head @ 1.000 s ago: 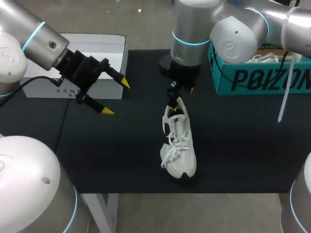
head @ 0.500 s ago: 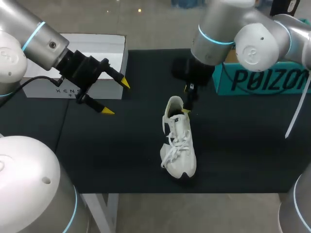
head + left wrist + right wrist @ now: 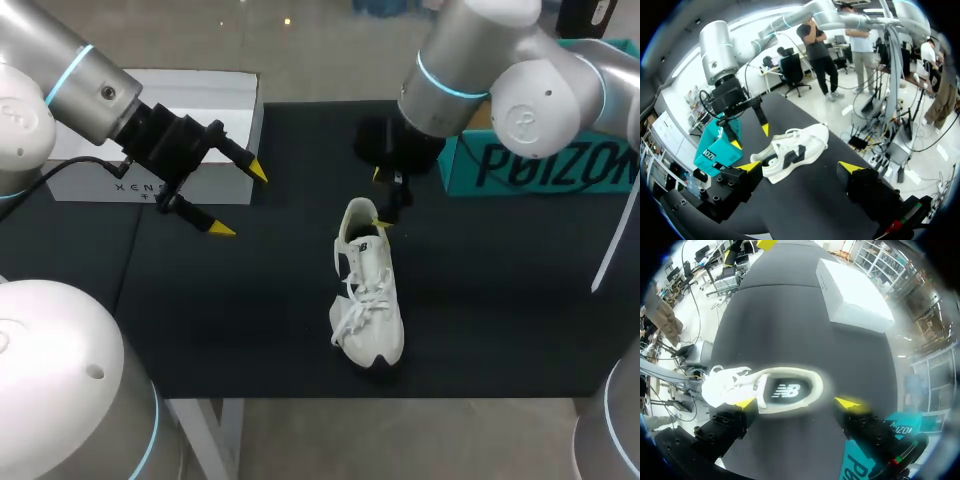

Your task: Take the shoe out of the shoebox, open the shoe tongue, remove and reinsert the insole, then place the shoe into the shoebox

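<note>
White shoe (image 3: 367, 290), logo on insole (image 3: 785, 390), lettered teal shoebox (image 3: 545, 165), left hand (image 3: 240, 200) spread, right hand (image 3: 381, 198) spread over shoe

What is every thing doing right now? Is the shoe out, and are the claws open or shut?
shoe: out of its box, on its sole, nothing gripping it.
right gripper: open, empty, over the shoe's heel.
left gripper: open, empty, beside the white box.
teal shoebox: partly hidden, open.
white box: looks closed.
</note>
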`<state>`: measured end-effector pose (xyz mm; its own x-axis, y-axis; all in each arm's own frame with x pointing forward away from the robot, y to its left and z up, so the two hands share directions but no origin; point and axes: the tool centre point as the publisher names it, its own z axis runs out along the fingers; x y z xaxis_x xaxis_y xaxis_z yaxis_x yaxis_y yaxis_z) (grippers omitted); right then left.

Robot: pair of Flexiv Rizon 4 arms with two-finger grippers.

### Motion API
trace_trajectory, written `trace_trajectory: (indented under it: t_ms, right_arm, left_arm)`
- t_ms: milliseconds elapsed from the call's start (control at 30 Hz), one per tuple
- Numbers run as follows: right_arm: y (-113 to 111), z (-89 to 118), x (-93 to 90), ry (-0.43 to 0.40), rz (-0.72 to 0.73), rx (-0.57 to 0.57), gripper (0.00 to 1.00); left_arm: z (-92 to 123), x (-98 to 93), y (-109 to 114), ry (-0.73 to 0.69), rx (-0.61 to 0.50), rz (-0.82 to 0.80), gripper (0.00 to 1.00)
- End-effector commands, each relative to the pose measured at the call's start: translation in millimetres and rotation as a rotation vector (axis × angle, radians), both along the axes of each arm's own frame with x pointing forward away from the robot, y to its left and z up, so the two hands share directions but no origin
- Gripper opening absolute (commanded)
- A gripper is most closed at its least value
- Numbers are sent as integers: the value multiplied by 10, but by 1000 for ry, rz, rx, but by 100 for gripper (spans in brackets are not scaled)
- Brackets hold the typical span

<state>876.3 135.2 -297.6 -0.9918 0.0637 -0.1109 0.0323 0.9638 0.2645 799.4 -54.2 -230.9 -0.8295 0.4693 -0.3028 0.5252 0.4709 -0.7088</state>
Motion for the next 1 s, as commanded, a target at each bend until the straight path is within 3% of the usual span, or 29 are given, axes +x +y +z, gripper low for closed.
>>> trace_trajectory:
  t_ms: [33,333,600,1000]
  right_arm:
    - [170,-63,129,25,11,-42,100]
    - [307,-261,309,58,30,-58,100]
    - [217,-474,499,77,10,-85,100]
    - [200,-610,562,97,-6,-96,100]
  left_arm:
    - [1,2,0,0,3,-1,100]
    - [1,2,0,0,3,-1,100]
    - [1,2,0,0,3,-1,100]
    - [1,2,0,0,3,-1,100]
